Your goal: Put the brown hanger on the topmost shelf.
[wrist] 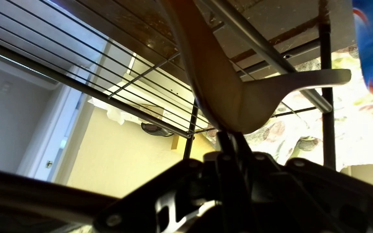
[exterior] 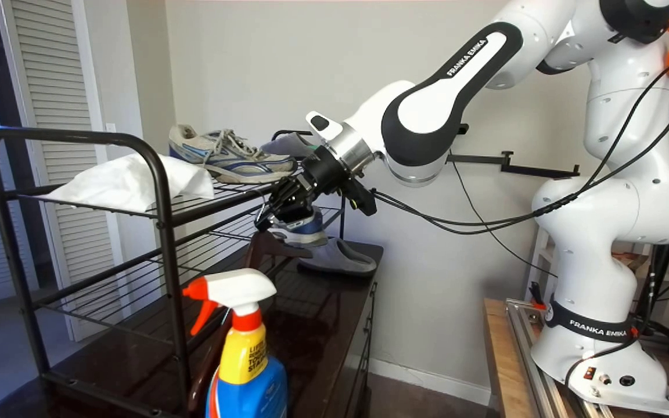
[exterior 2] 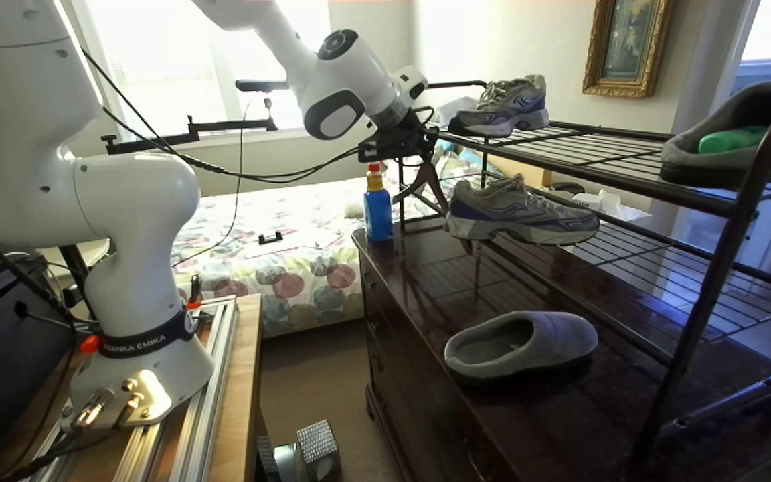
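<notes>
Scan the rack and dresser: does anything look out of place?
The grey slipper on the topmost shelf holds a green object, odd for footwear; a similar slipper sits on the dresser, so the pair seems split.

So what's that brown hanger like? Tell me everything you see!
The brown hanger is reddish and smooth, slightly shiny; maybe wood or plastic. Two arms spread from a thick, bent middle. One ends in a rounded tip; the other runs out of the wrist view. The gripper pinches the middle, so it hangs tilted, one arm dropping more steeply. It's beside the black wire rack, lower than the topmost shelf. I can't tell whether it touches the rack, and can't make out a hook.
</notes>
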### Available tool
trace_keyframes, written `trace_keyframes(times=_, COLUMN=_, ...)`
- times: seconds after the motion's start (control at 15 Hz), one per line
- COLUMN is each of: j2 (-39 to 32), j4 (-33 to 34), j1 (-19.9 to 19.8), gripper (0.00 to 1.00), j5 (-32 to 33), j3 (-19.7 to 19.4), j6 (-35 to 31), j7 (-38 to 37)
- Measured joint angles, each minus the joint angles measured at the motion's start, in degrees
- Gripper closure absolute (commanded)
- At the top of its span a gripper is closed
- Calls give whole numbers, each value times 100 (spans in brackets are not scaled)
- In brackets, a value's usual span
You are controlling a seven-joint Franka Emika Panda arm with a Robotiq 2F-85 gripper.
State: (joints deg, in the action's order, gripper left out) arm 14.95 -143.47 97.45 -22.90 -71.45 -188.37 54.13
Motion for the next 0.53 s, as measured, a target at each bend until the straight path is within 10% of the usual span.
trace_keyframes(times=0.53, j2=124, j4=-236, j1=-819, gripper=99, j5=-1, j3=600, j6=-70, j7=-336)
